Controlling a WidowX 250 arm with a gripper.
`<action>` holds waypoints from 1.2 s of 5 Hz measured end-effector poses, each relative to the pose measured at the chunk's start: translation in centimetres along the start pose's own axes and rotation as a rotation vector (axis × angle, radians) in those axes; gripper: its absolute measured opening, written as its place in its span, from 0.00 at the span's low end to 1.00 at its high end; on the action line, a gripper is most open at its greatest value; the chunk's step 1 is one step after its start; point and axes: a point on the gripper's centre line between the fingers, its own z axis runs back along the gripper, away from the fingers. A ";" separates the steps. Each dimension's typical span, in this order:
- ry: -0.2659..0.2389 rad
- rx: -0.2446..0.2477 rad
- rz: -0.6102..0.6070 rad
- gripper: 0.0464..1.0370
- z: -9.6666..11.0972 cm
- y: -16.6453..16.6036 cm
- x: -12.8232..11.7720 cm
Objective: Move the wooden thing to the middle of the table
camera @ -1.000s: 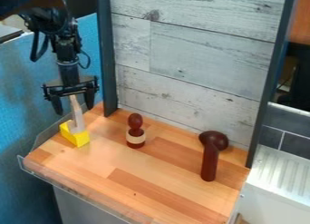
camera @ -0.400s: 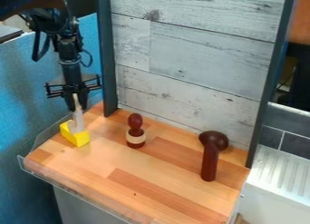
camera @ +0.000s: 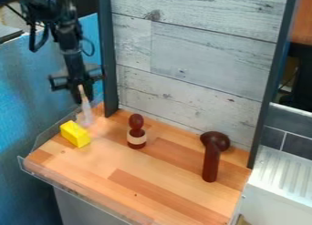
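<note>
Gripper (camera: 83, 99), upper left: we see fingers closed around top of pale wooden thing (camera: 86, 112), slightly tilted, left of frame, just behind yellow block (camera: 75, 134). Banded dark-red piece (camera: 136, 132), left of centre; round-headed dark-brown piece (camera: 210, 162), lower right; both on wooden table (camera: 161, 185).

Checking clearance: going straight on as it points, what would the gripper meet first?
The pale thing in the gripper would likely touch the tabletop first, near the yellow block, though depth is unclear.
</note>
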 end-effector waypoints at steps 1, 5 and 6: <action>-0.002 -0.027 -0.023 0.16 1.4 -0.3 -0.8; 0.014 -0.072 -0.579 0.16 -0.4 -8.0 -12.7; -0.042 -0.073 -0.700 0.16 -1.4 -9.1 -13.6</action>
